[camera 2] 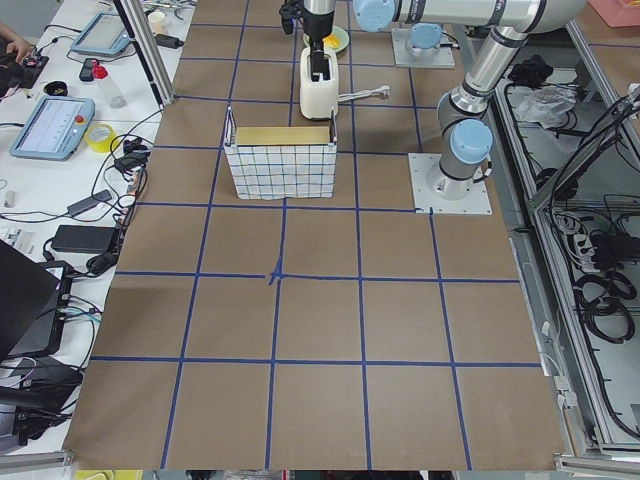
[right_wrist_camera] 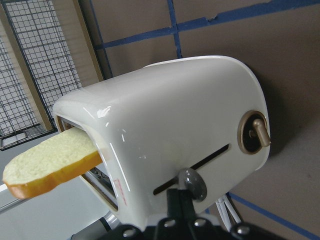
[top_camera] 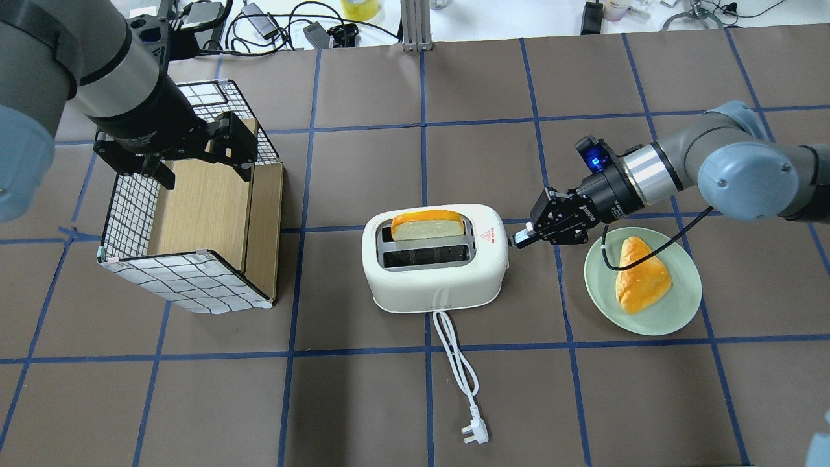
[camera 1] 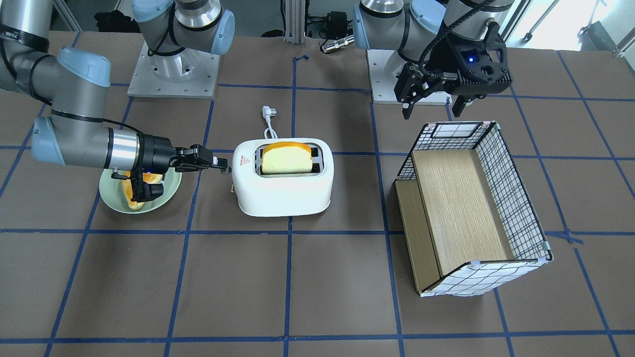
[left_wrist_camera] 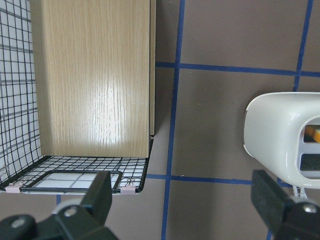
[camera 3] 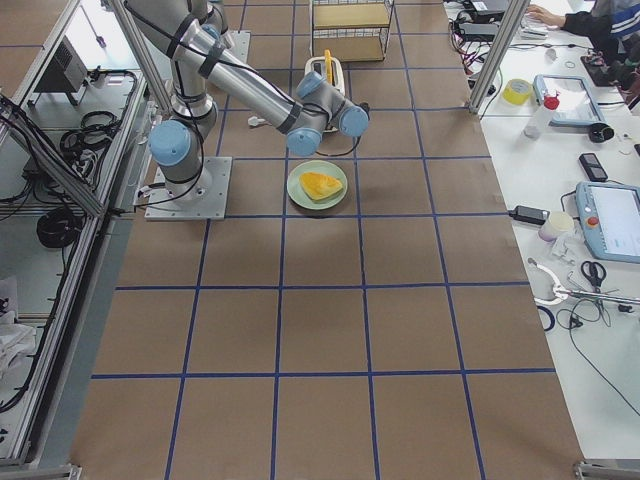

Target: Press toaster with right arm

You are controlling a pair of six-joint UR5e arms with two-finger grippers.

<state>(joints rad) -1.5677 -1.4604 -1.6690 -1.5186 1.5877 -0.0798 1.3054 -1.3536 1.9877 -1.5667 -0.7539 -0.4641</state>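
Note:
The white toaster (top_camera: 434,279) stands mid-table with a bread slice (top_camera: 428,227) sticking up from its far slot. It also shows in the front view (camera 1: 283,193) and the right wrist view (right_wrist_camera: 170,115). My right gripper (top_camera: 519,239) is shut, its tip at the toaster's end, right at the lever knob (right_wrist_camera: 192,182), which sits near the upper end of its slot. In the front view the right gripper (camera 1: 222,163) meets the toaster's left end. My left gripper (top_camera: 201,159) is open and empty above the basket.
A grid-patterned basket (top_camera: 188,279) with a wooden insert lies left of the toaster. A green plate (top_camera: 681,305) with a bread piece (top_camera: 642,282) sits under my right wrist. The toaster's white cord and plug (top_camera: 473,434) trail toward the robot's side.

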